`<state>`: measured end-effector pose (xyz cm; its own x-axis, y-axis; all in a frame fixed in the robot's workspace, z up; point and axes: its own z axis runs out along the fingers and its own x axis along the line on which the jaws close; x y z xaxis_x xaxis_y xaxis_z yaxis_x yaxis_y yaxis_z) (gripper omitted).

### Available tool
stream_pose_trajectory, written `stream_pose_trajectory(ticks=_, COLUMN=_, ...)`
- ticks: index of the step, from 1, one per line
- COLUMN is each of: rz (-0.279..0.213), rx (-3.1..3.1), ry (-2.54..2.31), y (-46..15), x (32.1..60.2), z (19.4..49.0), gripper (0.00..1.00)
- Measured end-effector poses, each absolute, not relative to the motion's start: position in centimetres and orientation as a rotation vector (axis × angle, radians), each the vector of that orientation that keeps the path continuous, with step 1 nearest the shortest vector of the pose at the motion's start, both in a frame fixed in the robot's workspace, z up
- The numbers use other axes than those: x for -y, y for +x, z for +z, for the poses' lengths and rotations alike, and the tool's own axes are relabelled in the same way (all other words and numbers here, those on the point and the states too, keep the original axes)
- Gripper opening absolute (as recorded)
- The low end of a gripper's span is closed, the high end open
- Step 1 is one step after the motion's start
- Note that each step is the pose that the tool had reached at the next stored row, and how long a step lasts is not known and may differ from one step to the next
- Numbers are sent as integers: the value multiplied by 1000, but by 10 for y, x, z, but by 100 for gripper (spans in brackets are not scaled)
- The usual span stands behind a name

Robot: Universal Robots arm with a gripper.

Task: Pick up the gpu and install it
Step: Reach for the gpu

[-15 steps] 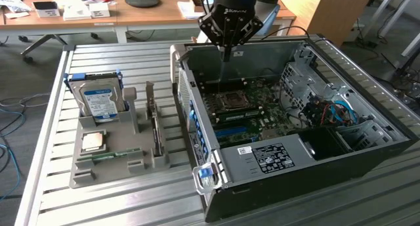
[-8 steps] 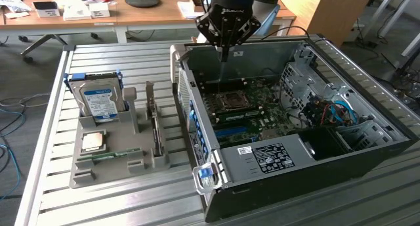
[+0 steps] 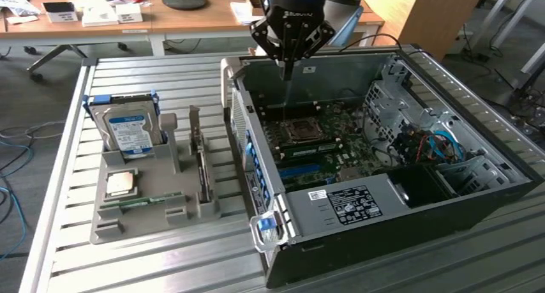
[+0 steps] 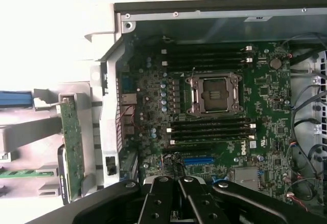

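The black two-finger gripper (image 3: 288,71) (image 4: 177,189) has its fingers pressed together and pinches nothing. It hangs over the far end of the open black computer case (image 3: 443,223). In the exterior view it is at twelve o'clock of the green motherboard (image 3: 341,149) (image 4: 265,132) and its square silver processor socket (image 3: 300,130) (image 4: 214,93).

The gpu (image 3: 201,162) (image 4: 71,147), a thin flat circuit card with a grey metal end bracket, stands on edge in a slot of the grey plastic holder (image 3: 127,228). The holder sits on the slatted metal tabletop (image 3: 170,82) at the case's nine o'clock. The gpu is well apart from the gripper, at about its seven o'clock.

In the same holder, the silver hard drive with a blue-white label (image 3: 127,132) stands upright at the gpu's ten o'clock. A narrow green memory stick (image 3: 140,202) lies at its eight o'clock.
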<state>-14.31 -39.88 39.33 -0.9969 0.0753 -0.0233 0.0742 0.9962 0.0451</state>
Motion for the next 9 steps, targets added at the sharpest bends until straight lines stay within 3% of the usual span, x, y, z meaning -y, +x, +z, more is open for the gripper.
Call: stream_pose_trajectory(ticks=9, rz=69, rx=-3114, ry=117, y=-150, x=399, z=393, gripper=11)
